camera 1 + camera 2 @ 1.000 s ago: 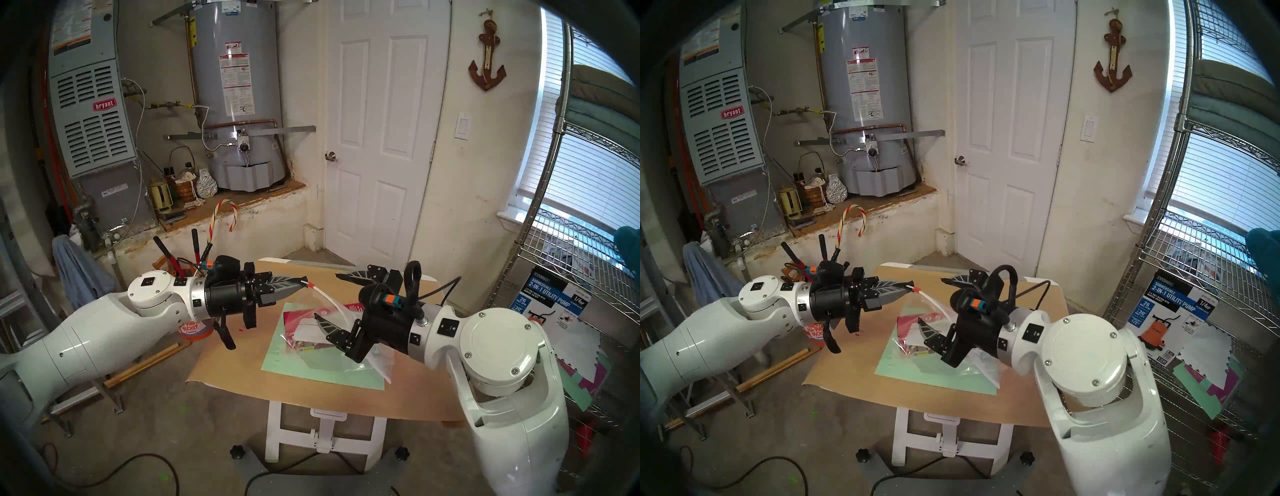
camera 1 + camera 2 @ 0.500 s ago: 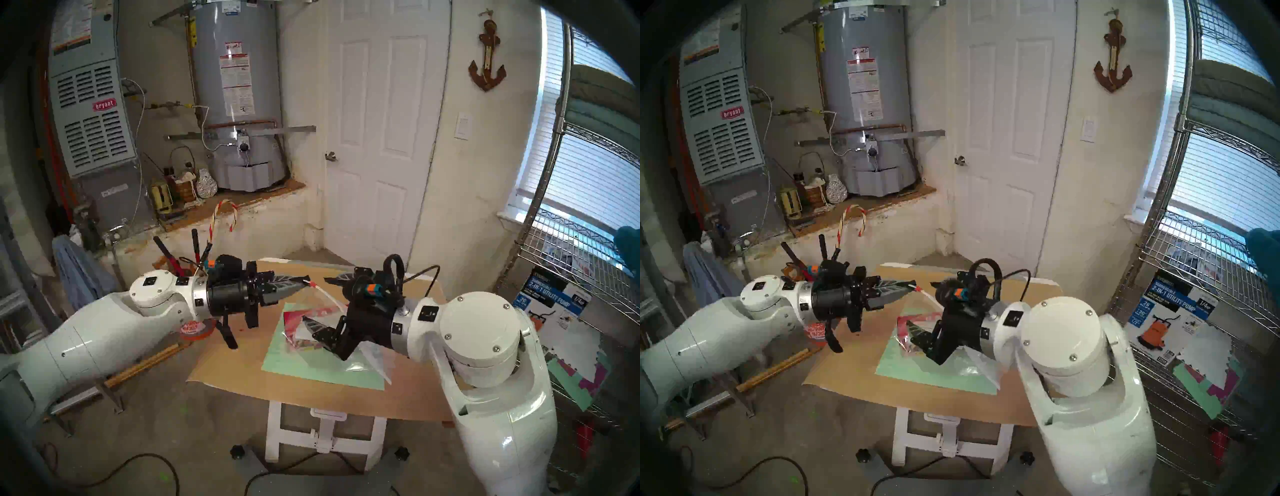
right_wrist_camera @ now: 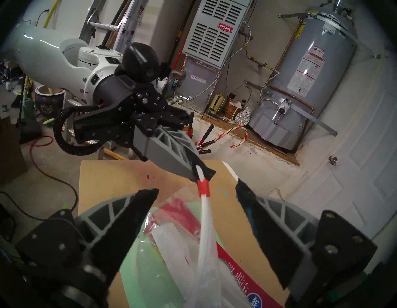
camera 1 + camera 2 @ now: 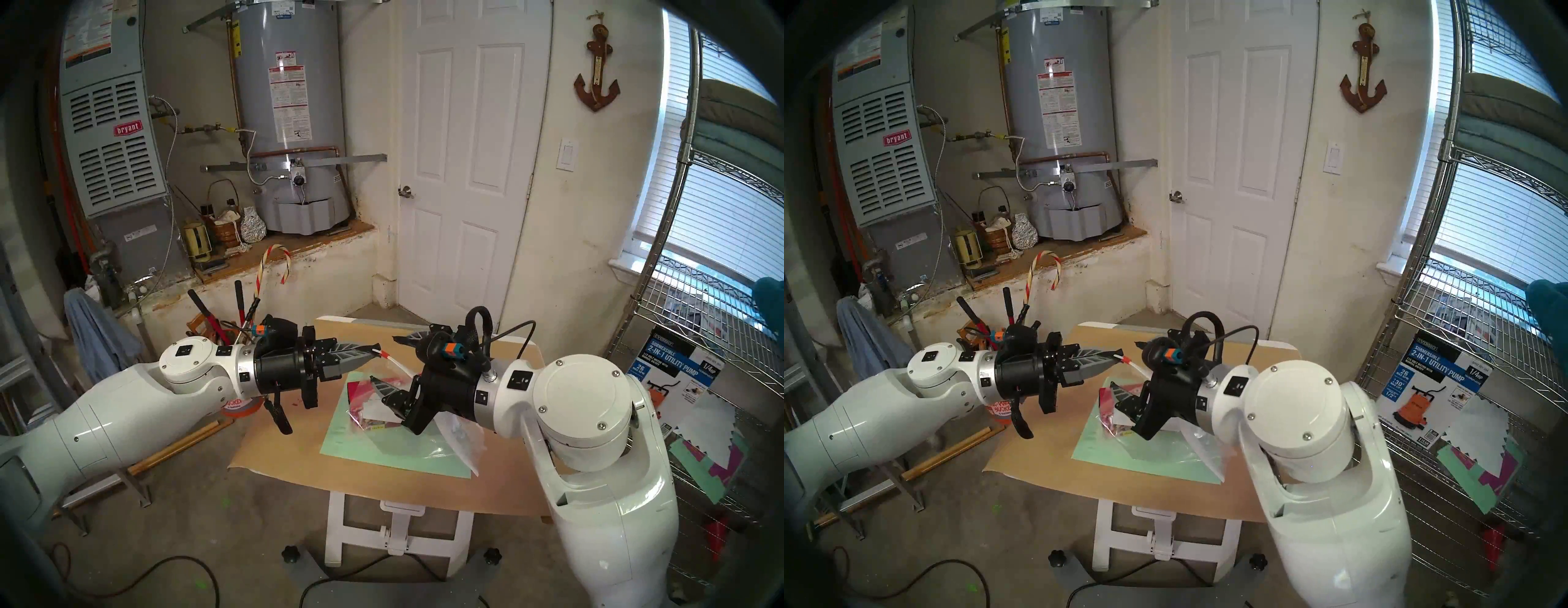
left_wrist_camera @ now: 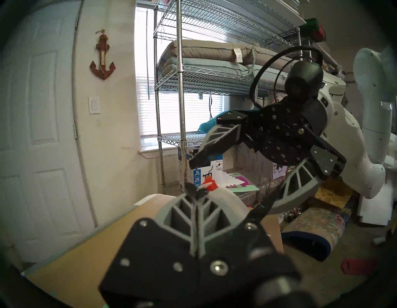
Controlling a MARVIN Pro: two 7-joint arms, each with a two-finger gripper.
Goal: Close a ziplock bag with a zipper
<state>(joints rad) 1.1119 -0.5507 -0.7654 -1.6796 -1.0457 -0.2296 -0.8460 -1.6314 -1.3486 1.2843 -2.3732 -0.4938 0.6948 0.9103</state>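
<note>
Taking the green sheet (image 4: pixel 382 446) on the brown paper-covered table (image 4: pixel 297 467) as the landmark: the ziplock bag (image 4: pixel 460 437), clear and crinkly, has its lower end lying on the sheet's right near part, and the rest of it rises up and to the left above the sheet, lifted by one corner. Inside it, over the sheet's far part, lies a long red box (image 3: pixel 247 273) beside a white label panel (image 3: pixel 171 238). The right gripper (image 3: pixel 196 192) hangs above the sheet's middle, pointing away and leftward, its two fingers spread wide with one on either side of the zipper (image 3: pixel 206 228) and neither touching it. The zipper, a narrow white strip, runs up between those fingers to its red slider tab (image 3: pixel 203 187), which sits just short of the strip's far end, past the sheet's far left corner. There the left gripper (image 4: pixel 373 349) reaches in level from the left, its fingers pressed together on the very end of the zipper, just beyond the tab.
</note>
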